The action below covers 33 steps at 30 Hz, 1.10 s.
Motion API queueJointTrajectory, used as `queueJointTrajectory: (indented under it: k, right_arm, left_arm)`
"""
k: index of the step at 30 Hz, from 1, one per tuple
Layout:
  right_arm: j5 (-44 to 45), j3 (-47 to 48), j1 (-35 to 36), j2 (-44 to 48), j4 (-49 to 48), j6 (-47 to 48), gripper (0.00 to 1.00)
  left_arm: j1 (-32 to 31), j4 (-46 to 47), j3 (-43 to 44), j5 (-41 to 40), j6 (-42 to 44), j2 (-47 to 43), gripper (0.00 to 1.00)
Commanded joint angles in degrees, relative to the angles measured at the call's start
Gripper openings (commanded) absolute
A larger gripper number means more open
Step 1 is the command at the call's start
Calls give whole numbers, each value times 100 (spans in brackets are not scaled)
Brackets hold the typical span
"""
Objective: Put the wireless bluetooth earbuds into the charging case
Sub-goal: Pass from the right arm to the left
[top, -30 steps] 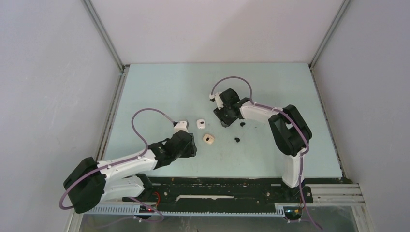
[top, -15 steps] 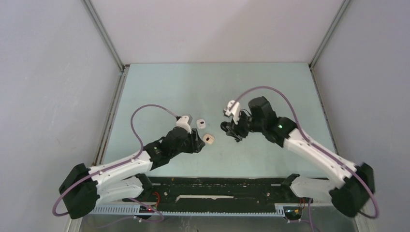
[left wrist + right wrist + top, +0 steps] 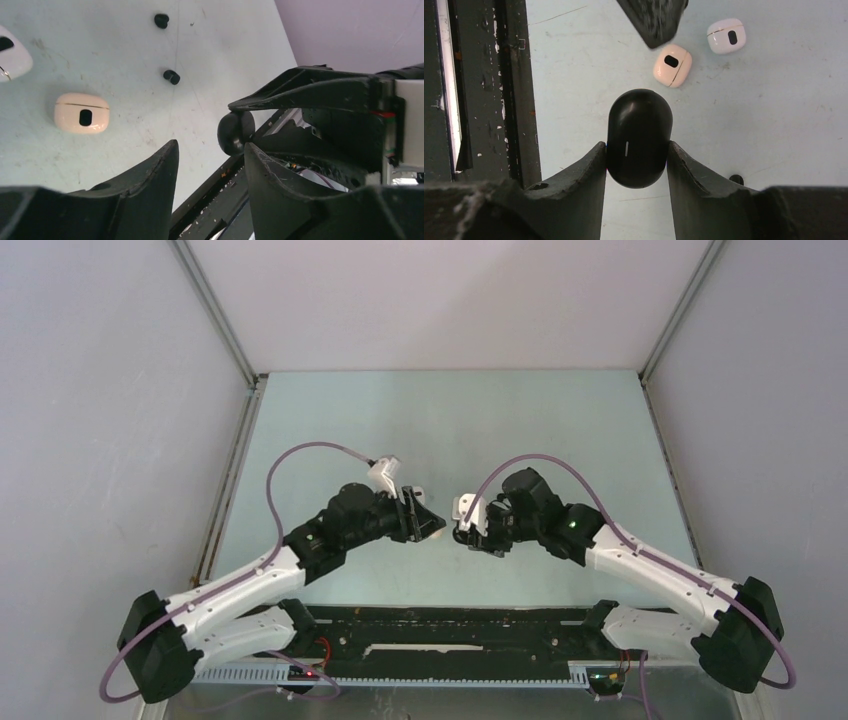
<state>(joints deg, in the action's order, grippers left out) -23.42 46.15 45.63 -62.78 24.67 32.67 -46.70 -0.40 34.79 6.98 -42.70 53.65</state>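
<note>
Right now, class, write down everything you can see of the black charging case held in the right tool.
The black charging case is a smooth, glossy, rounded pebble, seemingly plastic, with one short white line on its face. It looks closed. The right tool pinches it on both sides between its two fingers; nothing else touches it. It appears lifted above the pale table, near its front edge.

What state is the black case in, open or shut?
Shut. The black case in the right end effector shows one smooth rounded shell, no lid raised.
</note>
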Motion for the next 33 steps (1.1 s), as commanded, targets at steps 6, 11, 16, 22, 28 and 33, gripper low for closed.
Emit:
queueJointTrajectory:
  k: [6,11,16,22,28,33]
  right_arm:
    - [248,61,101,47,-219,172,26]
    - [259,61,102,8,-225,163,27]
    - [241,61,105,31,-233,151,27]
    - [344,60,110,42,-264,137,28]
    - [304,61,100,91,-261,117,28]
    - [294,35,103,73,-283,113,29]
  left_arm:
    - [22,624,251,759,-629,817,55]
    - [5,1187,151,1162,-918,1080,54]
    - [-48,1582,79,1358,-1142,1368,50]
    - [-77,1638,63,1414,-1292,1587,45]
    - [-85,1705,51,1488,-1314,1746,39]
    - [-86,1925,-5,1572,-1346,1873,30]
